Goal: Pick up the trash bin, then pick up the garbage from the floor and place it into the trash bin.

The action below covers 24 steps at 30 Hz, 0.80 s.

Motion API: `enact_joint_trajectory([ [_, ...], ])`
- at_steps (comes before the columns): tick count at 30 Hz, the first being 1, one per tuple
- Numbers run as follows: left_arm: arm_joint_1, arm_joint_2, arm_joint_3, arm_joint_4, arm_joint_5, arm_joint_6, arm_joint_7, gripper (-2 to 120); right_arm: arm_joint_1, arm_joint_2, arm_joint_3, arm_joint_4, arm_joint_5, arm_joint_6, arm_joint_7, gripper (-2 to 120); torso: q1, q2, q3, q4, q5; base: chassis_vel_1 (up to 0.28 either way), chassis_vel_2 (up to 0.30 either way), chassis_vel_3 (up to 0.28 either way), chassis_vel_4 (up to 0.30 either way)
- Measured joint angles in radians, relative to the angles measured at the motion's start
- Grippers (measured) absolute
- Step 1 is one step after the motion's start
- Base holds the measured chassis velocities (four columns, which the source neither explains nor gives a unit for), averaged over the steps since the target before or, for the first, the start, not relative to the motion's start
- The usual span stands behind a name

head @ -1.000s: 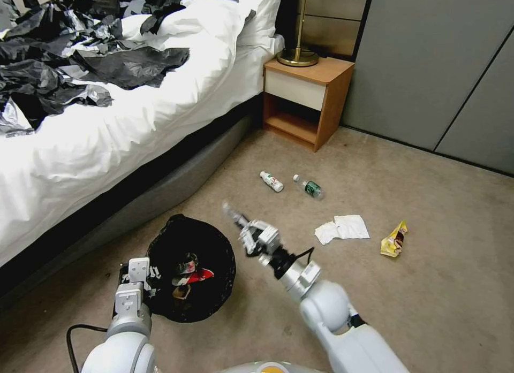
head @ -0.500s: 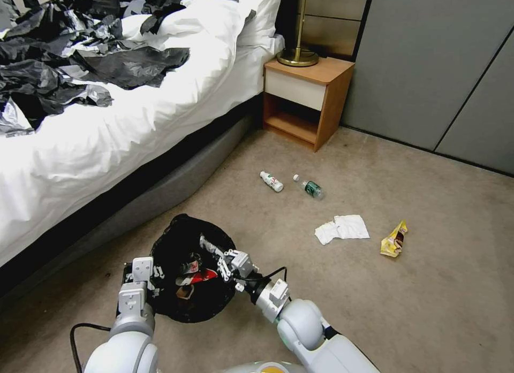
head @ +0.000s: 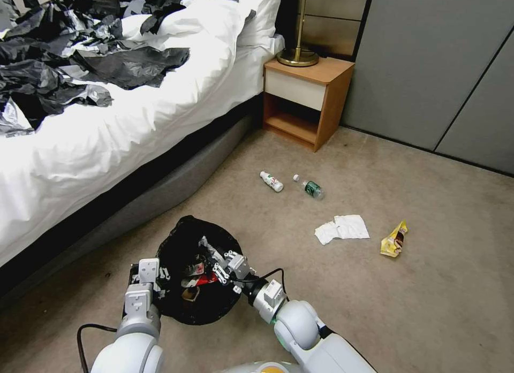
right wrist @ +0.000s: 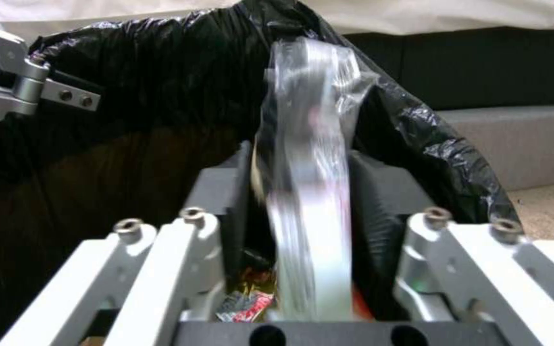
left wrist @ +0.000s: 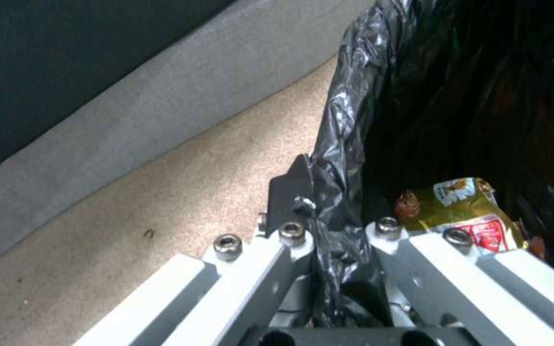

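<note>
The trash bin (head: 184, 303), lined with a black bag, hangs at the lower left of the head view with wrappers lying inside. My left gripper (head: 153, 279) is shut on its rim, pinching the bag (left wrist: 334, 182). A yellow wrapper (left wrist: 463, 211) lies in the bin. My right gripper (head: 210, 253) is over the bin's mouth, opening to let go of a crushed clear plastic piece (right wrist: 306, 192). Garbage on the floor: a white bottle (head: 271, 181), a green-labelled bottle (head: 309, 188), crumpled white paper (head: 341, 228) and a yellow wrapper (head: 394, 239).
A bed with white sheets (head: 107, 127) and loose black bags (head: 80, 57) runs along the left. A wooden nightstand (head: 308, 97) with a brass lamp stands at the back. Grey wall panels (head: 439, 68) close the right. Open carpet lies around the litter.
My right gripper has swung left from beside the bin to over its mouth, carrying the clear plastic piece. The bin and my left gripper have shifted slightly right.
</note>
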Motion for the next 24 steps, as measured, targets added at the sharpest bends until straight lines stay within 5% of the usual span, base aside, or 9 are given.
enact_joint_trajectory([
  [16, -0.003, -0.002, 0.003, 0.010, 0.006, -0.004, 0.009, 1, -0.012, -0.004, 0.010, 0.025, 0.000, -0.002, 0.001, 97, 0.000, 0.000, 0.000, 0.0000, 0.0001, 0.000, 0.000, 0.000, 0.000],
  [24, -0.002, 0.001, -0.003, 0.015, 0.012, -0.010, 0.030, 1, -0.019, -0.005, 0.020, 0.081, -0.002, 0.007, 0.009, 100, 0.000, 0.000, 0.000, 0.0000, 0.0002, 0.000, 0.000, 0.000, 0.000],
])
